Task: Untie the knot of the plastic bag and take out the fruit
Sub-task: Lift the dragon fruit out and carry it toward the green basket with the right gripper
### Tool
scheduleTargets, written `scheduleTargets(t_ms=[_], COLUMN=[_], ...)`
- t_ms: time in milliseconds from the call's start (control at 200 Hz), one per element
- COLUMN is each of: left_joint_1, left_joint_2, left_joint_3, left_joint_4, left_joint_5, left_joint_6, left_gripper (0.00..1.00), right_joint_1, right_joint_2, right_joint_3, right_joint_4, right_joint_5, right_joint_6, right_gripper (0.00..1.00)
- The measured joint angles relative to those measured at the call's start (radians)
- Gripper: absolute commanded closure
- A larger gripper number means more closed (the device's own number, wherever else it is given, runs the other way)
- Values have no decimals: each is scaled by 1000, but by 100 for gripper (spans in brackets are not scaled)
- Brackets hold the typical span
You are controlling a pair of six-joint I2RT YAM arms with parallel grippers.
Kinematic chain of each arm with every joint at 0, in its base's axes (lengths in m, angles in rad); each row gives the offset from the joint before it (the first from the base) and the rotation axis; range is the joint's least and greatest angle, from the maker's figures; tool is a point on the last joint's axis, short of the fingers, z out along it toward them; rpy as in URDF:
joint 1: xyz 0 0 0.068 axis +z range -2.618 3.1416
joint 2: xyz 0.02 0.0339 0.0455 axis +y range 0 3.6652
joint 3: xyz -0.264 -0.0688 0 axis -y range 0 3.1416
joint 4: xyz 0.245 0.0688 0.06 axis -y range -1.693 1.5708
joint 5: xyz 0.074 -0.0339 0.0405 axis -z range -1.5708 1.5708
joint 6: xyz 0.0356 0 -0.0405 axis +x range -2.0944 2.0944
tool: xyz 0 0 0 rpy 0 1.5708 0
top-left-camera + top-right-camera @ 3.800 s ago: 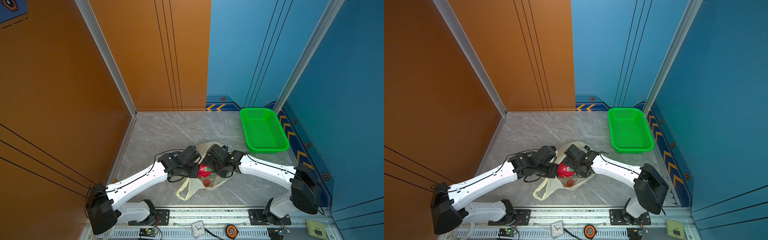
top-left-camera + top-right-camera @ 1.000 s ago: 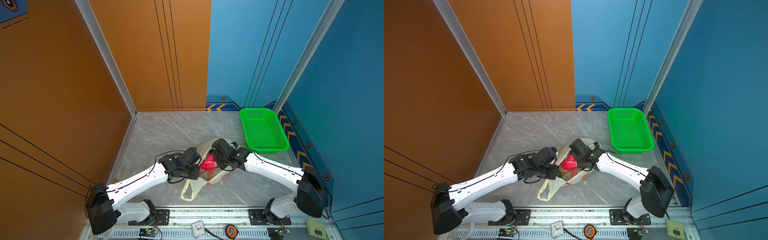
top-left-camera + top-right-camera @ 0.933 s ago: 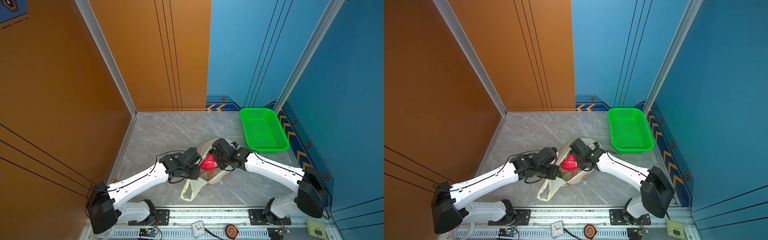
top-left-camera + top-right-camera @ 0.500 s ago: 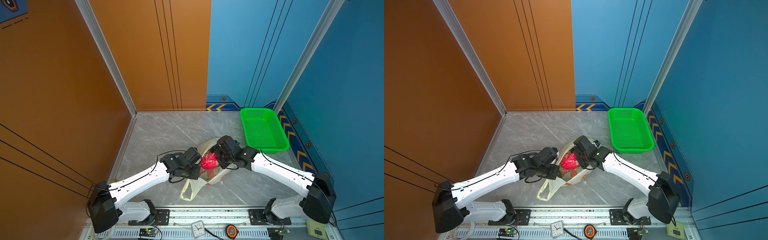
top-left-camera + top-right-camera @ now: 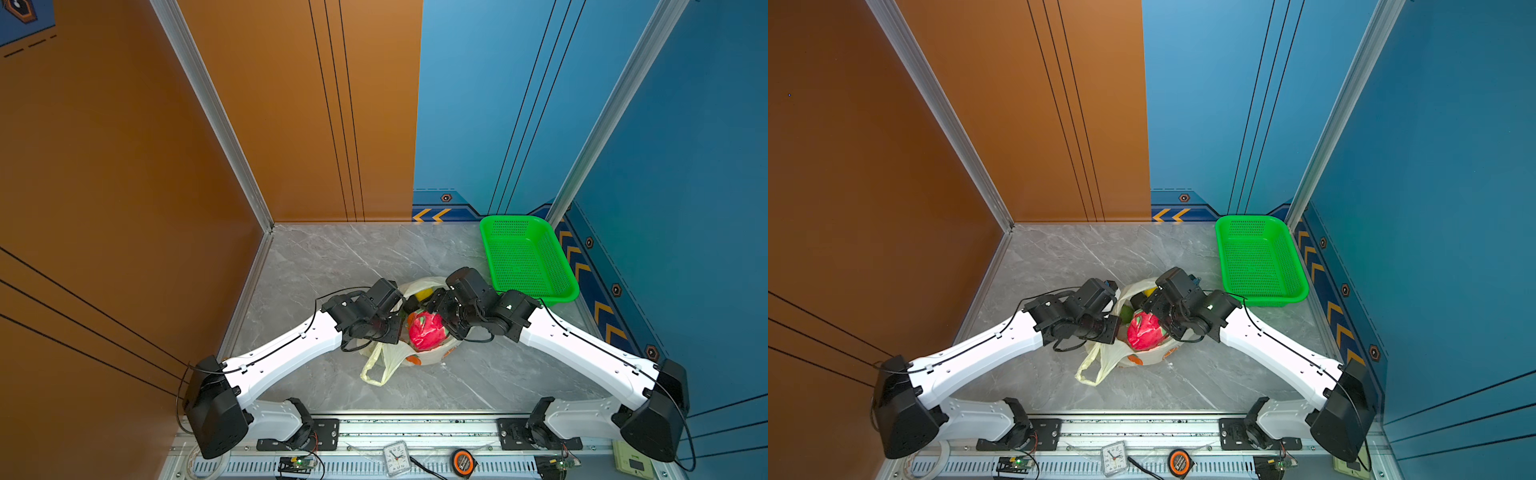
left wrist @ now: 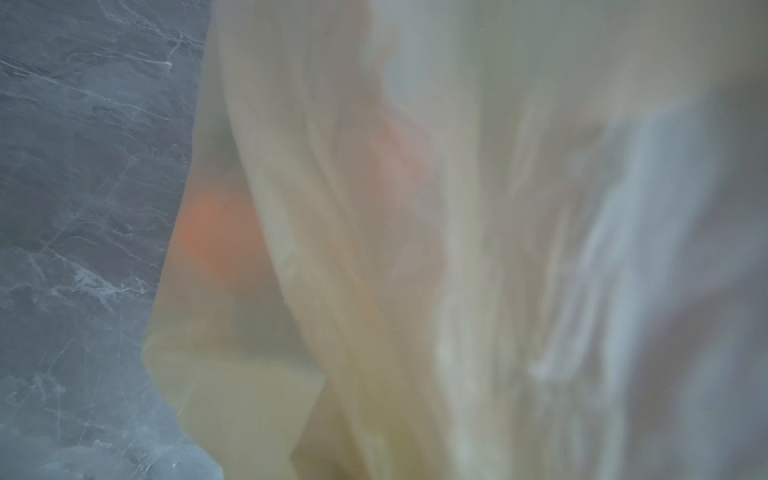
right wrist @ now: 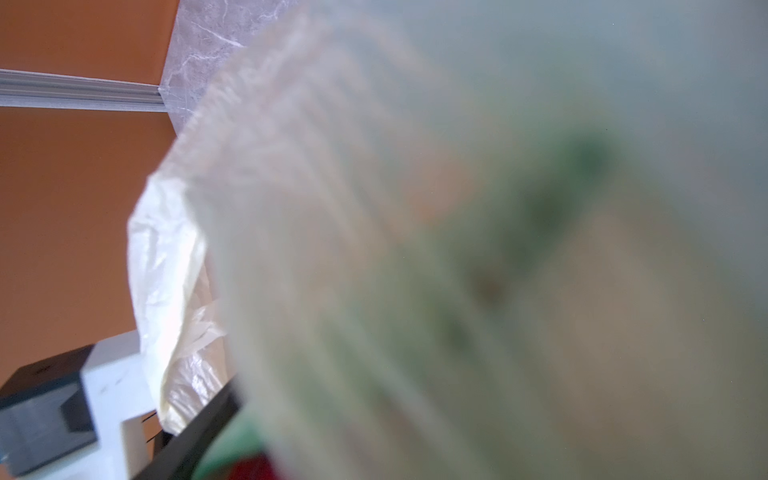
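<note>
**When the Fruit Leaves the Bag: Handling and Grip Points**

Because the pink-red, scaly-skinned dragon fruit [image 5: 424, 331] is rounded, probably fairly heavy and smooth between its green leaf tips, grip it across its widest part. Avoid the tips, which would likely bend or tear. It sits at the open mouth of the thin, translucent, pale cream plastic bag [image 5: 388, 353], near the middle of the grey marble-patterned surface [image 5: 332, 266]. The right pincer [image 5: 445, 323] stands wide and appears to clasp the fruit's flank. Its fingers are hidden in both top views, and the right wrist view gives only blurred red and green behind film.

Treat the bag as limp, light and slippery: it will not keep its shape and may ride up with any fruit lifted. The left pincer [image 5: 397, 330] is fully closed, apparently pinching the bag's rim; film fills the left wrist view. No knot shows, and one handle loop [image 5: 374, 372] lies slack on the surface. A yellow fruit [image 5: 423, 294] and a green fruit [image 5: 1127, 311] lie deeper in the bag. The bright green perforated plastic basket [image 5: 525, 257] stands to the right of the bag, apart from it.
</note>
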Motion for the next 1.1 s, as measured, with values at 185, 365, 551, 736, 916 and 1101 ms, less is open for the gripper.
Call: scheduleTargets(t_ms=[185, 365, 551, 736, 916, 1101], left_joint_1=[-25, -24, -1, 30, 53, 79], left_joint_2=[16, 20, 20, 24, 35, 43], left_joint_3=[0, 1, 16, 41, 60, 82], left_joint_4=[0, 0, 0, -3, -8, -7], left_joint_5=[4, 3, 3, 5, 6, 13], left_joint_6=[0, 0, 8, 33, 60, 89], left_gripper=[100, 100, 100, 100, 100, 100], right_joint_1=[-11, -18, -31, -26, 48, 140], right_joint_2=[-2, -3, -3, -3, 9, 47], right_joint_3=[41, 86, 153, 208, 230, 242], right_joint_4=[-6, -51, -122, -171, -206, -214], right_joint_5=[1, -9, -57, -97, -114, -143], right_joint_6=[-19, -45, -90, -131, -145, -151], right_gripper=[99, 99, 99, 100, 100, 100])
